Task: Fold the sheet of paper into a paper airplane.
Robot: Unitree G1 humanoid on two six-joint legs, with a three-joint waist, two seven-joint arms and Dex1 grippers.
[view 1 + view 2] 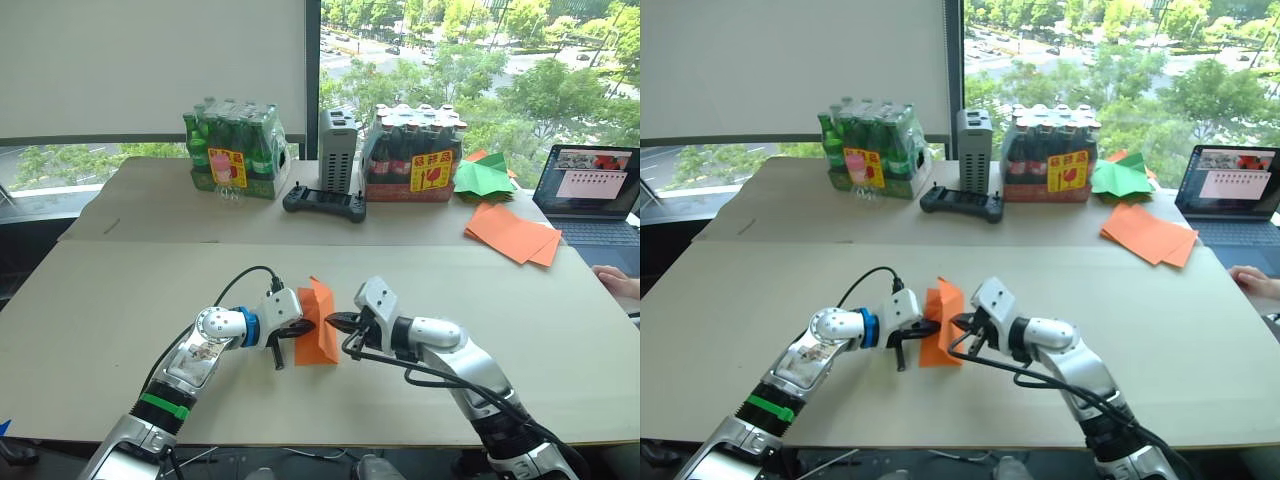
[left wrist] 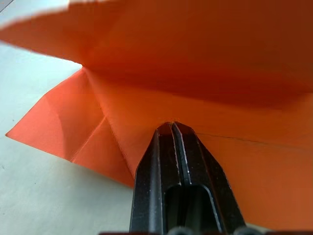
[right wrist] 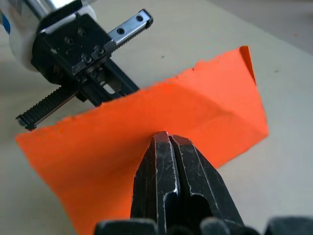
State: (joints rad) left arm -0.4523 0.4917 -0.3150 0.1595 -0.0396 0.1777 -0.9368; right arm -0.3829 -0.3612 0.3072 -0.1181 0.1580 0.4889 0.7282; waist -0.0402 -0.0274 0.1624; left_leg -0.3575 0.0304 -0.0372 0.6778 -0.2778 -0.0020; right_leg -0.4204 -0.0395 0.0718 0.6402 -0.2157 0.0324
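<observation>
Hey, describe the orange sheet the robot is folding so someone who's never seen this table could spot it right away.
On the near half of the big tan table, look between the two arms: the sheet of paper sits pinched by the left gripper and the right gripper. It is one creased, part-raised orange sheet, unlike the flat stack of orange sheets at the far right.

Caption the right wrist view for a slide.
Right gripper pinches the creased orange sheet of paper opposite the left gripper.
</observation>
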